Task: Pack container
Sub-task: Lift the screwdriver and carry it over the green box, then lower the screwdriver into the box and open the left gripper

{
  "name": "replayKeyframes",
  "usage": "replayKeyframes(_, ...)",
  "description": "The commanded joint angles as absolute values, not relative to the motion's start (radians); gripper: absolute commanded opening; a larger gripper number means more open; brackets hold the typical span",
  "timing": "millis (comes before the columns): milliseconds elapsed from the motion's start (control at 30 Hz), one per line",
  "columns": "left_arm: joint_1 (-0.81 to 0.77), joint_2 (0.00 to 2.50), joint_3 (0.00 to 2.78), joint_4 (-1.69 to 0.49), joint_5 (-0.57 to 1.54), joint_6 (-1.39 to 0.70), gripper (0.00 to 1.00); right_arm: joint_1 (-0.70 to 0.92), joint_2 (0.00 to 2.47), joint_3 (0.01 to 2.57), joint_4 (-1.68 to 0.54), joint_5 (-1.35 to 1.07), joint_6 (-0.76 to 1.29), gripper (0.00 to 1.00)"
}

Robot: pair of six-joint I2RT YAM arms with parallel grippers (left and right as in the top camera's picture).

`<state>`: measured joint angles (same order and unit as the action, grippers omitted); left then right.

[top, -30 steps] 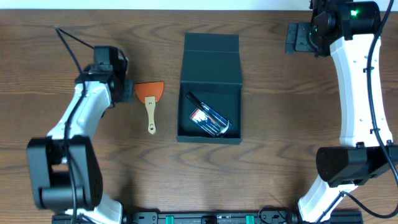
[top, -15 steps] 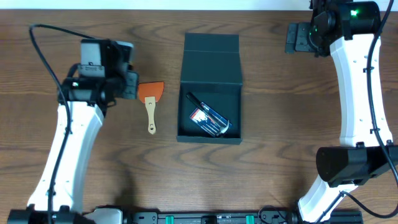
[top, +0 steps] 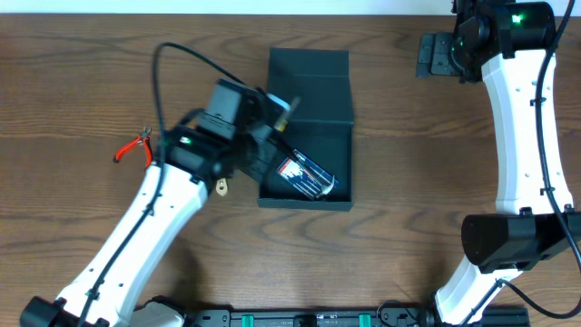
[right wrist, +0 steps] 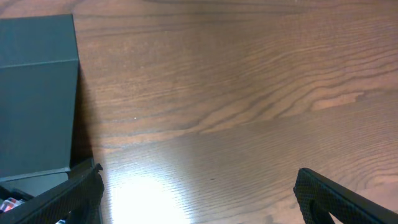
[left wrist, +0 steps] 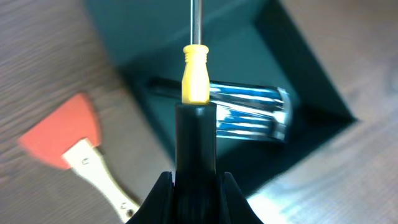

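Note:
The dark teal container (top: pixel 306 203) stands open at mid-table, its flap lid (top: pixel 309 86) laid back. Inside lie a shiny packaged item (top: pixel 309 175) and a thin black tool (top: pixel 280 143). My left gripper (top: pixel 266 123) is shut on a screwdriver with a black handle and a yellow collar (left wrist: pixel 196 74) and holds it over the container's left side (left wrist: pixel 292 74), shaft pointing toward the lid. My right gripper (top: pixel 438 54) is open and empty above bare wood at the far right; its wrist view shows the lid (right wrist: pixel 37 93) at the left.
An orange-bladed scraper (left wrist: pixel 68 134) lies left of the container, mostly under my left arm in the overhead view, only its handle end (top: pixel 221 188) showing. Red-handled pliers (top: pixel 134 145) lie on the wood farther left.
My left arm has swung right from beside the scraper to over the container, carrying the screwdriver. The red pliers now show on the left. The right arm has not moved.

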<state>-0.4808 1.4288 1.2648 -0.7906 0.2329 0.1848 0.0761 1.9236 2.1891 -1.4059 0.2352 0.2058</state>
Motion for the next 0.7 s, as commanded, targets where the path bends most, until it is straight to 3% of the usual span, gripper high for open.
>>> replayKeyframes(0,-0.544,1.473,1.267,-0.797,0.234,0.227,0.06,0.073,1.917,2.203,-1.407,0.235,0.224,0.99)
replayKeyframes(667,-0.606,1.893,1.265,-0.648,0.216,0.281,0.06,0.073,1.917,2.203,-1.407,0.235,0.224,0.99)
